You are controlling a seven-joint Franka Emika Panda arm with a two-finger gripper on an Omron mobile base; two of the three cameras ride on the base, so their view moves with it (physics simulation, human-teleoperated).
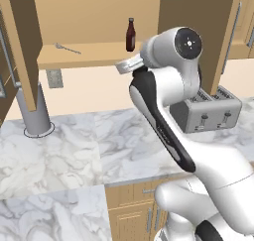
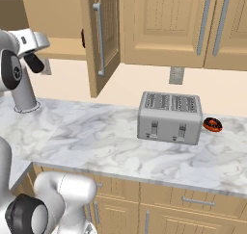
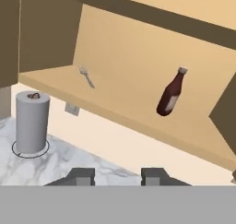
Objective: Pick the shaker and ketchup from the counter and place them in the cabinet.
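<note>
The ketchup (image 1: 130, 35) (image 3: 171, 92), a slim dark red-brown bottle with a small cap, stands upright on the inner shelf of the open wooden cabinet (image 1: 89, 55) (image 3: 115, 103). It is towards the right of the shelf. My gripper (image 3: 119, 177) hangs in front of the cabinet, above shelf level and a little left of the bottle, well apart from it. Its two dark fingertips (image 3: 80, 176) stand a small way apart with nothing between them. The shaker is out of view.
A fork (image 1: 67, 48) (image 3: 86, 77) lies on the shelf's left part. A grey paper-towel roll (image 1: 34, 111) (image 3: 31, 121) stands on the marble counter (image 1: 74, 150) below. A toaster (image 2: 170, 117) and a small red-black item (image 2: 212, 124) sit to the right. The cabinet door (image 2: 101, 35) hangs open.
</note>
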